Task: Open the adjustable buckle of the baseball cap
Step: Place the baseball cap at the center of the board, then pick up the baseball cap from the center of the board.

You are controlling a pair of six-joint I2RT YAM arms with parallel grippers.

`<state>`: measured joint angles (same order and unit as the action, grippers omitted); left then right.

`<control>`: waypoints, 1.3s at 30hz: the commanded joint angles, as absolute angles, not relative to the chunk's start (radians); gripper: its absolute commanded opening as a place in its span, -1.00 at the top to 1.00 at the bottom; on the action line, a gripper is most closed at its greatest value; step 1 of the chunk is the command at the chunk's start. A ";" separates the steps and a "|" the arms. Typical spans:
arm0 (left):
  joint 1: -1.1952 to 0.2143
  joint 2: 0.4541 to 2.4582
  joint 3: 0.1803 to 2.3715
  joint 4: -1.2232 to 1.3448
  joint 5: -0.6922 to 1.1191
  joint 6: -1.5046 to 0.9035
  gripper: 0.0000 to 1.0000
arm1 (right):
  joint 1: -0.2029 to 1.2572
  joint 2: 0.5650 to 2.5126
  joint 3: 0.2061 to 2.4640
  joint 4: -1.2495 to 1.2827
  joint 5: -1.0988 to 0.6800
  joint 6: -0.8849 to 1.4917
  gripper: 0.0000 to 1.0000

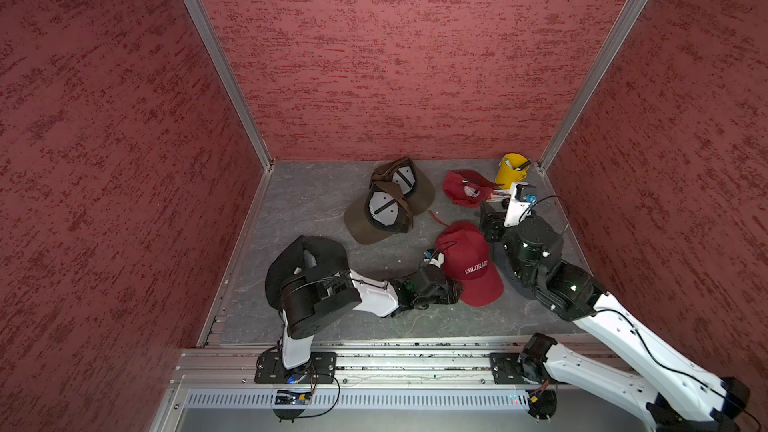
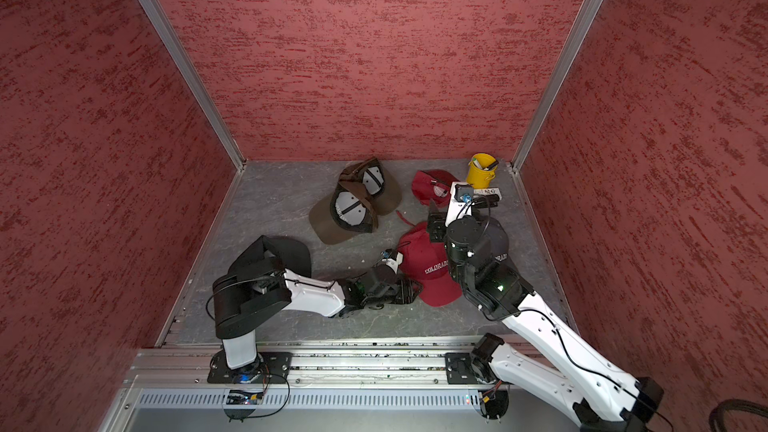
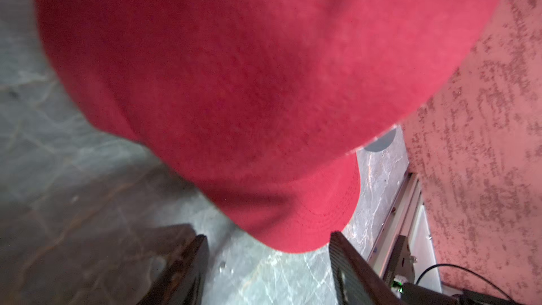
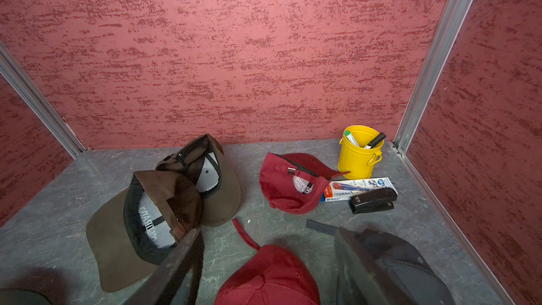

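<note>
The red baseball cap (image 1: 469, 263) lettered COLORADO lies crown up in the middle of the floor in both top views (image 2: 428, 268). A loose red strap (image 4: 245, 234) trails from its back onto the grey floor (image 1: 316, 201); the buckle itself is hidden. My left gripper (image 3: 268, 234) is open, low at the brim's edge (image 3: 308, 224), with only floor between its fingers (image 3: 343, 259). It shows beside the brim in a top view (image 1: 451, 288). My right gripper (image 4: 267, 239) is open above the cap's back (image 4: 269, 277), holding nothing.
Two brown caps (image 1: 386, 209) (image 1: 405, 178) lie upside down at the back. A second red cap (image 4: 290, 186) lies inverted by a yellow bucket (image 4: 359, 154), a pen box (image 4: 357, 187) and a black stapler (image 4: 372, 200). A dark grey cap (image 4: 404, 259) lies under my right arm, a black cap (image 1: 307, 255) under my left.
</note>
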<state>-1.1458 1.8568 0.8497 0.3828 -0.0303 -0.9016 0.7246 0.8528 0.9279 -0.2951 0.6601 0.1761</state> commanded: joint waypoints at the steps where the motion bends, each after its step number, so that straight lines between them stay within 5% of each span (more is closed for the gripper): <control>1: -1.175 1.798 0.895 0.217 -0.085 -0.835 -0.67 | 0.709 0.869 0.916 -0.251 0.618 0.191 -0.40; 5: -1.189 1.733 0.913 0.092 -0.113 -0.786 -0.99 | 0.683 0.901 0.914 -0.225 0.584 0.193 -0.41; 12: -1.124 1.530 0.941 -0.111 -0.184 -0.662 -0.99 | 0.618 0.981 0.924 -0.167 0.495 0.189 -0.43; 21: -0.735 1.263 0.968 -0.307 -0.052 -0.574 -0.99 | 0.606 1.172 0.994 -0.122 0.333 0.193 -0.43; 27: -0.501 1.287 1.038 -0.387 0.071 -0.471 -1.00 | 0.606 1.314 1.059 -0.103 0.232 0.237 -0.43; 39: -0.268 1.613 1.289 -0.477 0.266 -0.166 -0.43 | 0.606 1.408 1.103 -0.076 0.196 0.279 -0.43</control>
<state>-0.2859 1.5772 1.2457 -0.4473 0.1982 -0.2752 0.6086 1.4097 1.0706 -0.1123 0.2169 0.2600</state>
